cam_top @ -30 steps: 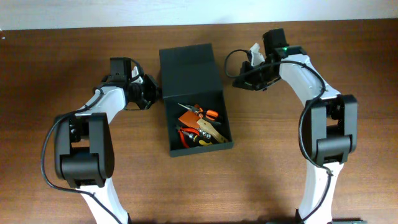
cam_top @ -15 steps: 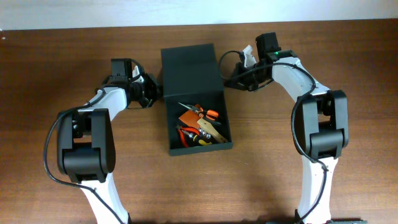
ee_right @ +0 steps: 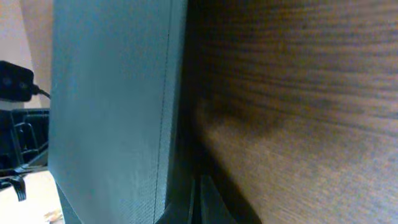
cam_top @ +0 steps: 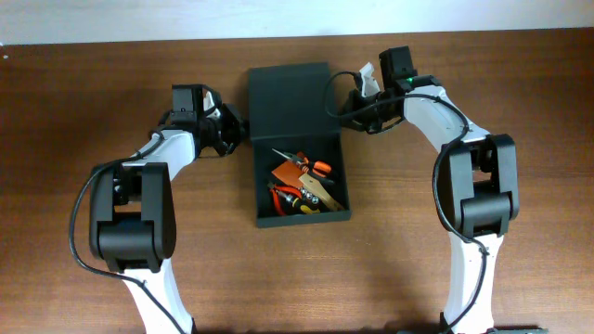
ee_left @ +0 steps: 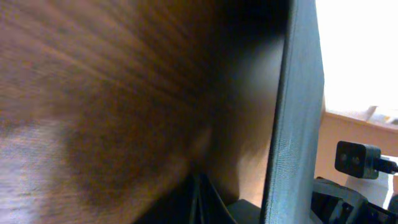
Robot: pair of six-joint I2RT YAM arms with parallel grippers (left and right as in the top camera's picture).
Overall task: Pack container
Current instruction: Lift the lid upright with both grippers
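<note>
Two arms moved inward | left hand (cam_top: pixel 227 130), right hand (cam_top: pixel 351 107) now flank lid (cam_top: pixel 290 93), grip unreadable | box (cam_top: pixel 302 220) mid-counter (cam_top: pixel 520 278), nudged right, tools (cam_top: pixel 302 181) inside | lid-closing likely next

Robot lab bench, I'd say, not a home. I see a bare brown wood-grain tabletop (cam_top: pixel 390 269), a white-and-black left arm (cam_top: pixel 125 213) and right arm (cam_top: pixel 478 199) mounted at its near edge, a loose black cable (cam_top: pixel 79 223), a pale wall (cam_top: pixel 186 19) behind, and a container (cam_top: pixel 290 93) of hand tools (cam_top: pixel 302 181).
</note>
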